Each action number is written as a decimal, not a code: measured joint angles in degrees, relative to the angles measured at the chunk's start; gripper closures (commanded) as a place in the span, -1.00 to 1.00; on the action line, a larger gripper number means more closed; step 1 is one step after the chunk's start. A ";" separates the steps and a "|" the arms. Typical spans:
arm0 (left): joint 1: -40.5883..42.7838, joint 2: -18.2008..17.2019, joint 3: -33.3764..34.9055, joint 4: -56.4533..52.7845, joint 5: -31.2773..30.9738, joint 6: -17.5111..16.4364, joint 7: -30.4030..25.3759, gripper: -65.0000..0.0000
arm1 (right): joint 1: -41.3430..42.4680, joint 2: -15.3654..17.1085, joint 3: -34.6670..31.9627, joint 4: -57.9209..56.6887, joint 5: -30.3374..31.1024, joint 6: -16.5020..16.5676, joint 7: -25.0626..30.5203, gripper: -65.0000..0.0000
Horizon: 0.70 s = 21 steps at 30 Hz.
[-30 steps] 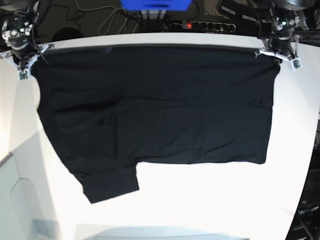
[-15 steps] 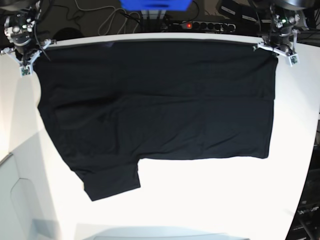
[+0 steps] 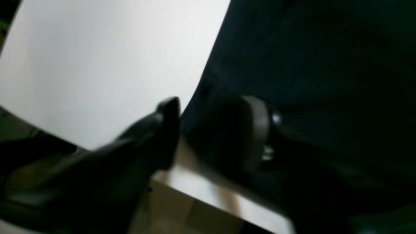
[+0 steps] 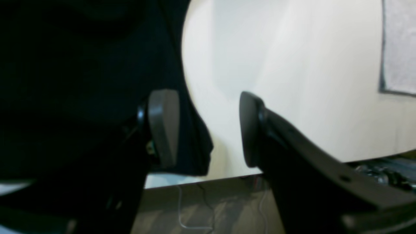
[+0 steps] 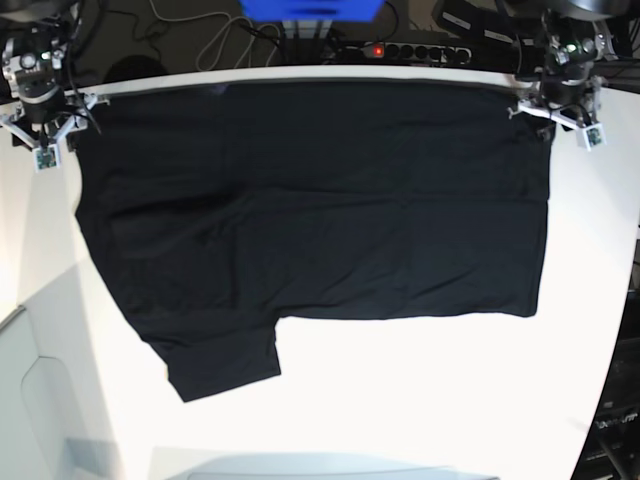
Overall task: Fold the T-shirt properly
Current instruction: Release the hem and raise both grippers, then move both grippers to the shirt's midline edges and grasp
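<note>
1. Containers: the frames show nothing that holds anything. The only load-bearing surface is the white table (image 5: 420, 400), and the T-shirt (image 5: 310, 220) and a pale grey, cloth-like piece lie on it.

2. Location of the T-shirt: spread flat across the far half of the table, its top edge running along the table's back edge. The black, matte side faces up; no print shows in any view.

3. Base view only: the whole outline. The main block of cloth is wide and fairly smooth with faint creases. One flap hangs lower at the near left corner (image 5: 222, 365). Behind the table are a power strip (image 5: 405, 50) with a red light, loose cables and a blue object (image 5: 310, 8).

4. Left wrist view only: the left gripper (image 3: 214, 126) sits at the table's back edge with a corner of the cloth between its fingers. The jaws are apart, with a gap to each side of the cloth; not clamped. The frame is blurred, so I cannot tell whether either pad touches the cloth.

5. Right wrist view only: the right gripper (image 4: 208, 130) is likewise spread. One finger (image 4: 164, 126) lies against or over the cloth's corner; the other stands over bare table, clear of the fabric. Nothing is gripped.

6. Orientation: the long axis runs left to right in the base view, between the two grippers at the far corners. Which end is the collar and which the hem I cannot tell.
</note>
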 measured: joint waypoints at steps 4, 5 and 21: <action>-0.61 0.09 -2.71 1.29 -0.37 -0.09 0.07 -0.13 | 5.70 -0.15 0.00 -0.17 0.07 0.00 -0.92 0.05; -1.79 0.11 -3.74 1.29 0.00 -0.02 0.31 -0.13 | 7.82 -0.15 -0.07 -0.24 0.37 0.00 -0.52 0.05; -33.16 -0.04 -6.49 -10.97 0.72 0.22 4.09 -0.27 | 50.10 1.97 -16.33 -40.39 -0.57 0.15 -0.31 0.04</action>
